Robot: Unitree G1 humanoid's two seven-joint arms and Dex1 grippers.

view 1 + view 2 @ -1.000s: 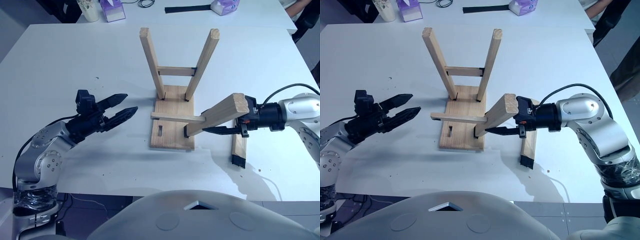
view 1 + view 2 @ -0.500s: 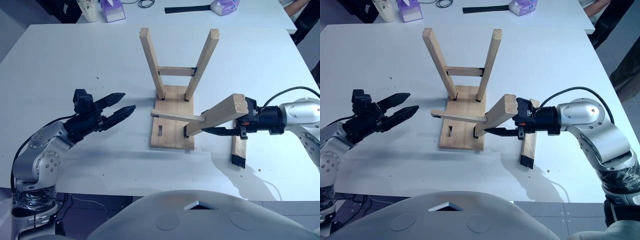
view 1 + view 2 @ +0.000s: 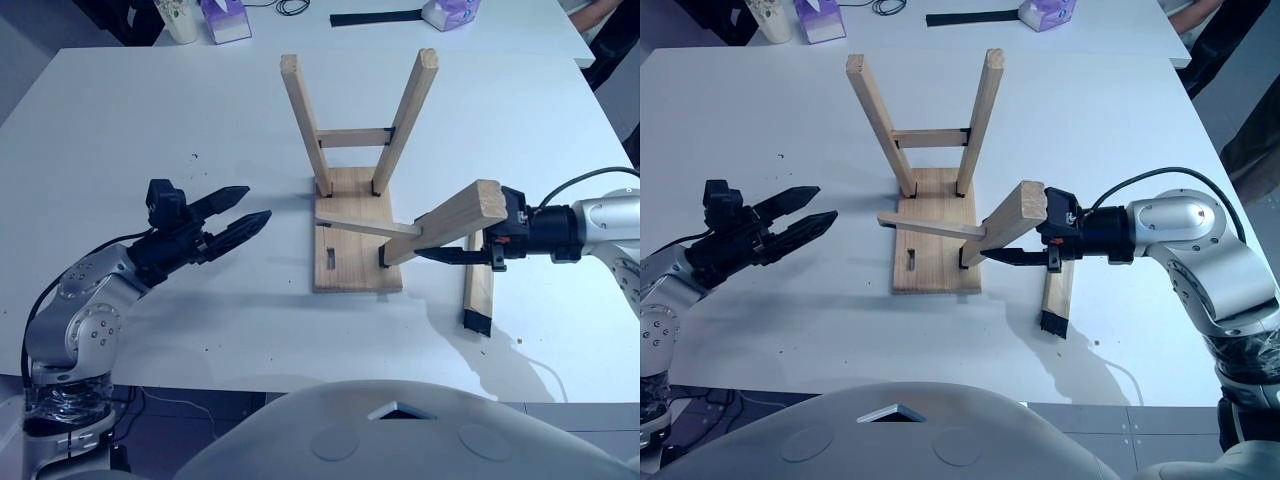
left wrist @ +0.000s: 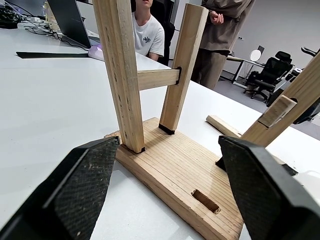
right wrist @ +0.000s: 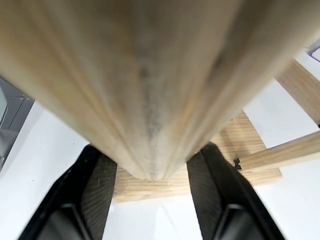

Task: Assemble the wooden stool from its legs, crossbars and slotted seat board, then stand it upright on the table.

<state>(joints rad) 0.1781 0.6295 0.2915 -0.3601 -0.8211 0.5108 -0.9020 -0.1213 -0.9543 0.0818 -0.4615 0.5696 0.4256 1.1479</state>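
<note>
Wooden seat board lies flat on the table, and I judge the stool about half built. At the board's far end two legs stand upright in their slots, joined by a crossbar. At its near right corner the right gripper is clamped on a third leg. This leg leans out to the right of the board with its foot at the slot; whether the foot is seated I cannot tell. A second crossbar sticks out of this leg and hangs free above the middle of the board. The near left slot is empty. The fourth leg lies just right of the board. The left gripper hovers to the left of the board, spread wide and holding nothing. What remains, as I judge it: bring the third leg upright, fit the fourth onto the free crossbar and into its slot, then turn the stool over.
</note>
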